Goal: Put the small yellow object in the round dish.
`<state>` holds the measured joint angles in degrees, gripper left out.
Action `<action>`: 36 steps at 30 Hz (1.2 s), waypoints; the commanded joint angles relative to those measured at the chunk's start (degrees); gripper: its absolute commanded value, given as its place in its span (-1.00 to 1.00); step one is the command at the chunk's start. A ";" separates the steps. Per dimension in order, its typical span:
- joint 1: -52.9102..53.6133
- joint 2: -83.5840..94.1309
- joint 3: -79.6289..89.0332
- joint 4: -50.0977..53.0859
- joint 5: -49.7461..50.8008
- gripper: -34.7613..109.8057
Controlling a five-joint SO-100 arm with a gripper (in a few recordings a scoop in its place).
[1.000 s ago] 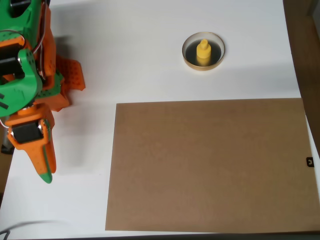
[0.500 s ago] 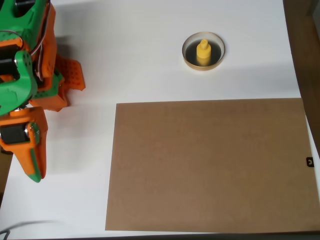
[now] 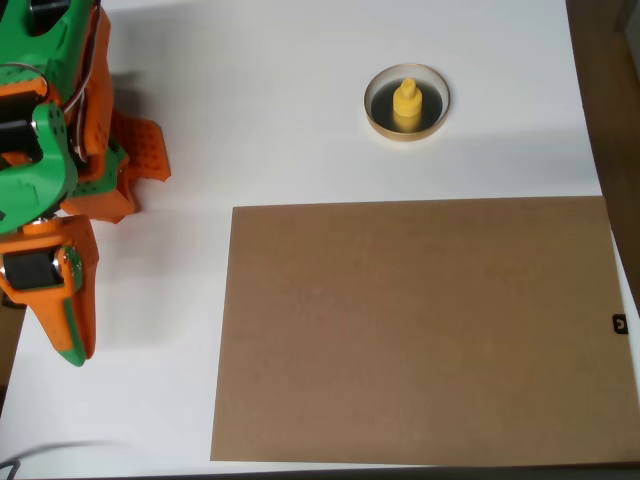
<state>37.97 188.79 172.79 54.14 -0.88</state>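
The yellow piece stands upright in the dish, near the top middle of the table. The tool, closed and empty, sits at the left edge, barely shifted since half a second ago, with bare table between it and the brown board.

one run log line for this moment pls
yellow piece: upright in dish | gripper: shut, empty, far left | brown board: bare

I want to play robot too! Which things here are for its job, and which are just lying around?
For the job:
yellow piece, standing in the dish
dish
gripper, far left, holding nothing

Just lying around:
brown board
white table
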 commanded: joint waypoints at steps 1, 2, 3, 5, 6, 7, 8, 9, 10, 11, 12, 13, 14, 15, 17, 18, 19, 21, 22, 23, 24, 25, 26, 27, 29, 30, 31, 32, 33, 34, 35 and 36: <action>0.44 1.85 -0.70 -0.44 -0.53 -0.52; 0.44 1.85 -0.70 -0.44 -0.53 -0.52; 0.44 1.85 -0.70 -0.53 -0.53 -0.52; 0.44 1.85 -0.62 -0.79 -0.53 -0.52; 0.44 1.85 -0.53 -0.88 -0.53 -0.52; 0.44 1.85 -0.53 -0.97 -0.53 -0.52; 0.44 1.85 -0.44 -1.14 -0.53 -0.52; 0.44 1.85 -0.44 -1.32 -0.53 -0.52; 0.44 1.85 -0.44 -1.32 -0.53 -0.52; 0.44 1.85 -0.44 -1.32 -0.53 -0.52; 0.44 1.85 -0.44 -1.32 -0.53 -0.52; 0.44 1.85 -0.44 -1.32 -0.53 -0.52; 0.44 1.85 -0.44 -1.32 -0.53 -0.52; 0.44 1.85 -0.44 -1.32 -0.53 -0.52; 0.44 1.85 -0.44 -1.32 -0.53 -0.52; 0.44 1.85 -0.44 -1.32 -0.53 -0.52; 0.44 1.85 -0.44 -1.32 -0.53 -0.52; 0.44 1.85 -0.44 -1.32 -0.53 -0.52; 0.44 1.85 -0.44 -1.32 -0.53 -0.52; 0.44 1.85 -0.44 -1.32 -0.53 -0.52; 0.44 1.85 -0.44 -1.32 -0.53 -0.52; 0.44 1.85 -0.44 -1.32 -0.53 -0.52; 0.44 1.85 -0.44 -1.32 -0.53 -0.52; 0.44 1.85 -0.44 -1.32 -0.53 -0.52; 0.44 1.85 -0.44 -1.32 -0.53 -0.52; 0.44 1.85 -0.44 -1.32 -0.53 -0.52; 0.44 1.85 -0.44 -1.32 -0.53 -0.52; 0.44 1.85 -0.44 -1.32 -0.53 -0.52; 0.44 1.85 -0.44 -1.32 -0.53 -0.52; 0.44 1.85 -0.44 -1.32 -0.53 -0.52; 0.44 1.85 -0.44 -1.32 -0.53 -0.52; 0.44 1.85 -0.44 -1.32 -0.53 -0.52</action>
<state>37.97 188.79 172.79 53.09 -0.88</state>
